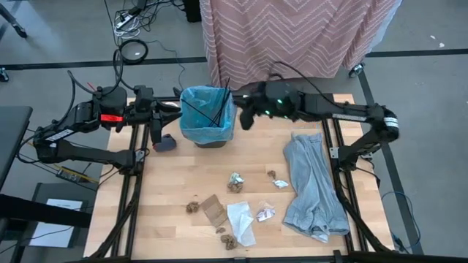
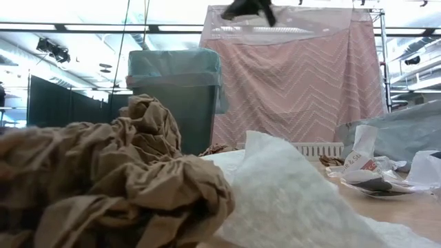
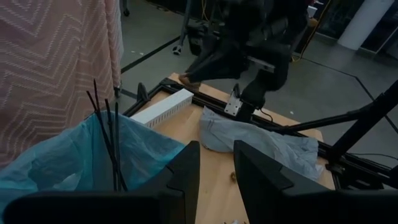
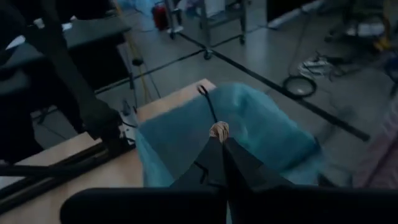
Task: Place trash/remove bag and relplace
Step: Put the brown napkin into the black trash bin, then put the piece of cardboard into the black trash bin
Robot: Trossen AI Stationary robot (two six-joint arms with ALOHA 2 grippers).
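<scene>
On the left of the high view, the left gripper (image 1: 178, 108) hangs beside the rim of the small grey bin lined with a pale blue plastic bag (image 1: 206, 117), its fingers (image 3: 186, 177) parted with nothing between them. Just below it on the light wooden table (image 1: 175, 183) sits a small dark grey-blue lump (image 1: 166, 142). Thin dark sticks (image 1: 219, 109) stand in the bin, their long axes tilted, some tips pointing up and towards the right rim, one long stick leaning to the left rim; the left wrist view shows them rising nearly upright out of the bag (image 3: 109, 140). To the right of the bin, the right gripper (image 1: 245, 117) hovers at the rim, and only its own wrist view shows that it is pinched tight on a small brown crumpled scrap (image 4: 218, 130) directly above the blue bag. The rest of the trash lies well apart from both grippers, on the near half of the table: a brown crumpled lump (image 1: 194, 207), a flat brown cardboard piece (image 1: 213, 210) lying slantwise, white crumpled tissue (image 1: 241, 221) and a white crumpled paper ball (image 1: 235, 182). A grey cloth (image 1: 311, 183) stretches lengthwise along the right side. The low view alone shows the lump (image 2: 110, 179) and tissue (image 2: 289, 200) up close.
</scene>
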